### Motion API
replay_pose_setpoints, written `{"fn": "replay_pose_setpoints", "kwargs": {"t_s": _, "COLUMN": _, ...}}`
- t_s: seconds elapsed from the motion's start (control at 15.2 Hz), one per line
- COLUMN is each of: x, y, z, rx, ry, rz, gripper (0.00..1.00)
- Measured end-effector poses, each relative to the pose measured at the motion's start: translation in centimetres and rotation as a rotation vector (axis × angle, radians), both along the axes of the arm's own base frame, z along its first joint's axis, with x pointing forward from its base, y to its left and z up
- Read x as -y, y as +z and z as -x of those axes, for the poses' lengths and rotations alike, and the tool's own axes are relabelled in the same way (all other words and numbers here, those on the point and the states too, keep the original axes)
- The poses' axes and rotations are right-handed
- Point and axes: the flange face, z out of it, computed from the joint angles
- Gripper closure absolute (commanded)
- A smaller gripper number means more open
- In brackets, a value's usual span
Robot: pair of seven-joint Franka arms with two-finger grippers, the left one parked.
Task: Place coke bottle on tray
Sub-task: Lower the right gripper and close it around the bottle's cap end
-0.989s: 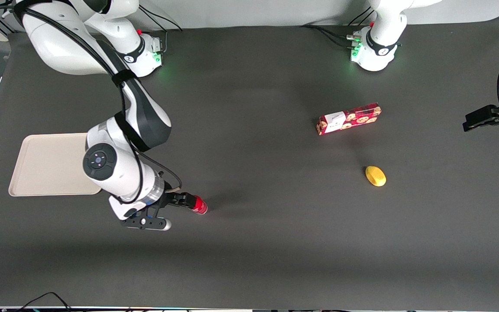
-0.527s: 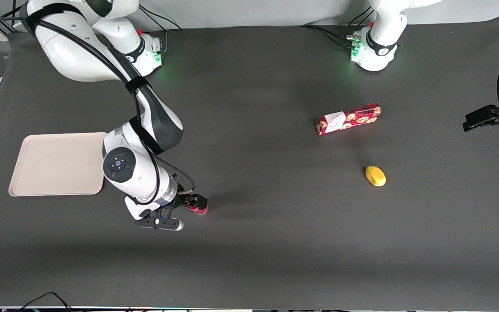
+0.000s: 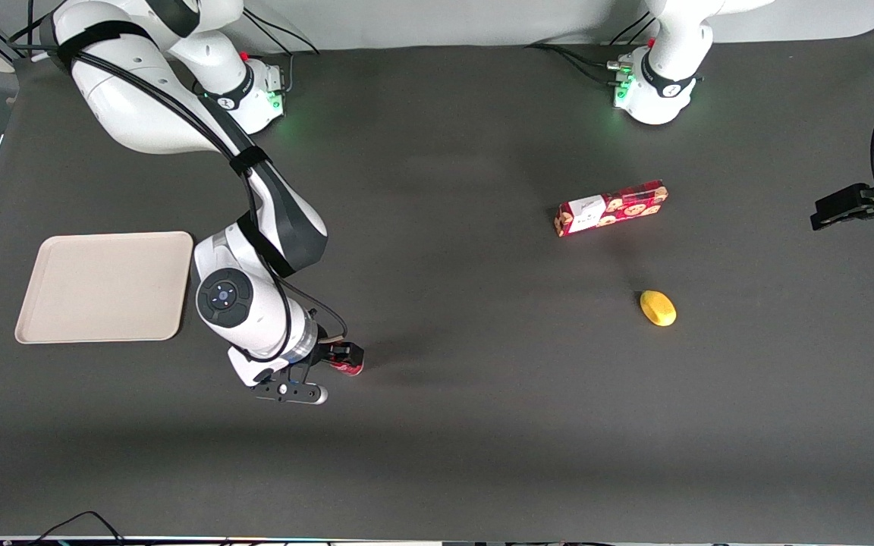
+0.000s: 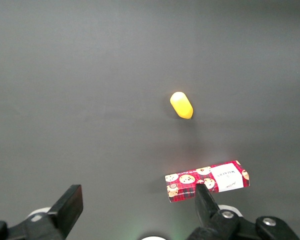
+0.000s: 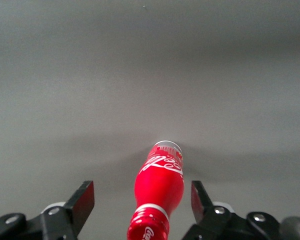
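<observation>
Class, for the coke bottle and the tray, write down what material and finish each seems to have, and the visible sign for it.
Coke bottle: glossy red, probably plastic or coated metal; it shows soft highlights, white script and a silvery base. It lies between the open jaws of the gripper.
Tray: matte beige, probably moulded plastic; even colour, rounded corners, low raised rim, no glare.

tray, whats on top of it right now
Nothing shows on the tray; its whole beige surface is bare. The coke bottle is on the dark table nearer the front camera, between the open fingers of the gripper. The arm's wrist overhangs only beside the tray's edge.
</observation>
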Motion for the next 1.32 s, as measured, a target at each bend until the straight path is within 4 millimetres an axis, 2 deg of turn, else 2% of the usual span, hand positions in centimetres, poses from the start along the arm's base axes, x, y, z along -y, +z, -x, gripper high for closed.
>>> {"fn": "replay_pose_setpoints", "kwargs": {"t_s": 0.33, "x": -0.4, "y": -0.3, "z": 0.4, "rx": -0.011, "ry": 0.005, "rz": 0.001, "gripper": 0.14}}
{"fn": "replay_pose_setpoints", "kwargs": {"t_s": 0.59, "x": -0.7, "y": 0.4, "z": 1.1, "rx": -0.045, "ry": 0.013, "rz": 0.016, "gripper": 0.24}}
{"fn": "replay_pose_setpoints", "kwargs": {"t_s": 0.86, "x": -0.6, "y": 1.2, "z": 1.3, "rx": -0.050, "ry": 0.014, "rz": 0.024, "gripper": 0.24}}
{"fn": "replay_pose_setpoints", "kwargs": {"t_s": 1.32, "x": -0.3, "y": 1.3, "z": 1.1, "rx": -0.034, "ry": 0.024, "rz": 0.048, "gripper": 0.24}}
